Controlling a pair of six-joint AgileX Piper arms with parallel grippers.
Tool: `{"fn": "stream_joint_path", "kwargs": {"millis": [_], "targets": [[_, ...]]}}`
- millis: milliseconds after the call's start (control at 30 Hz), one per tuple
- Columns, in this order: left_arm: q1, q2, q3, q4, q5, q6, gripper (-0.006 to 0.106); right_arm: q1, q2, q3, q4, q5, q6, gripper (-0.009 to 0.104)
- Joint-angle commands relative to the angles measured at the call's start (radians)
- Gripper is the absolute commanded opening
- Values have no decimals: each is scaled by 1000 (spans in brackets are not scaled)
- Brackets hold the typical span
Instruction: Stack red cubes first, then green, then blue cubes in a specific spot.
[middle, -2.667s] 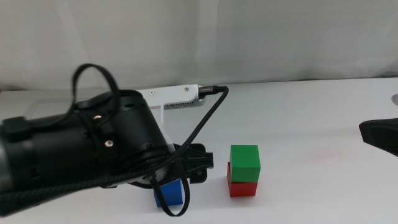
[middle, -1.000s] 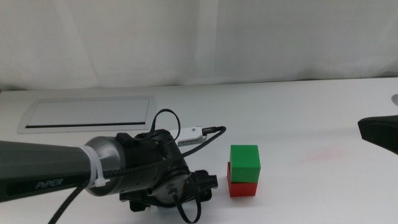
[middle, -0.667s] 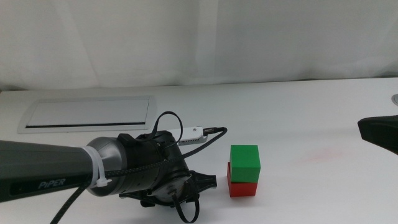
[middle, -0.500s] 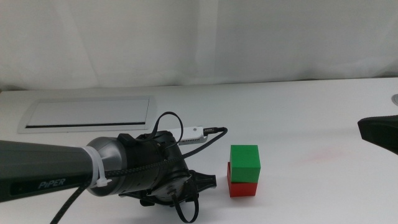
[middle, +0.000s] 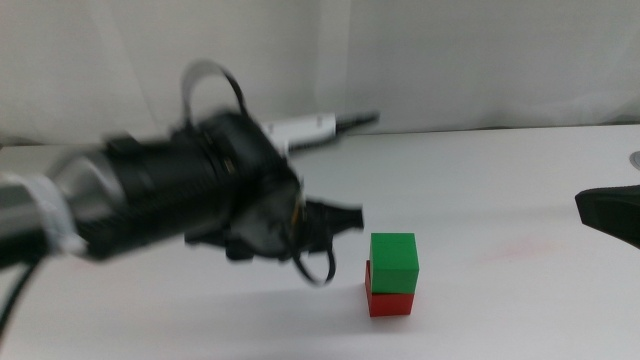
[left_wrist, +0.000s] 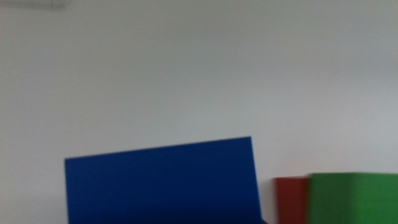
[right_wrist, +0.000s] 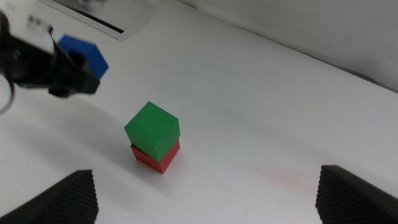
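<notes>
Middle view shows the left arm (middle: 170, 200) reaching in from the left, blurred and raised above the white worktop (middle: 500, 190), its left gripper (middle: 335, 222) pointing toward a 2-cube stack. In that stack the green cube (middle: 393, 261) sits on the red cube (middle: 390, 302), turned slightly so the faces do not line up exactly. From this angle the arm's bulk and its looped cable (middle: 205, 80) hide whatever the jaws carry.

Right wrist view fills that gap: the blue cube (right_wrist: 83, 55) is clamped in the left gripper's dark jaws, lifted clear of the worktop and off to one side of the stack, not touching it. The same view shows the green cube and the red cube from above, and a recessed panel (right_wrist: 109, 15) set into the worktop beyond the gripper. The right gripper (right_wrist: 205, 190) waits at the right side of the worktop, its 2 dark jaws spread wide apart with nothing between them.

Left wrist view is close and blurred: the blue cube fills the lower part, with the red and green cubes just beside it in the picture. The left gripper's own jaws cannot be made out there.
</notes>
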Motion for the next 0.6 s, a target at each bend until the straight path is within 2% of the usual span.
{"fn": "stream_joint_path", "kwargs": {"millis": [0, 133, 400, 567], "targets": [[-5, -37, -80, -57, 93, 62, -3, -6, -6, 5, 3, -10, -6, 94], [-84, -54, -226, -48, 194, 77, -3, -6, -6, 5, 3, -10, -6, 94], [-228, 23, -325, -28, 195, 4, -3, -6, -6, 5, 3, -4, -6, 94], [-268, 124, -394, -57, 203, -10, -3, -6, -6, 5, 3, -2, -6, 94]]}}
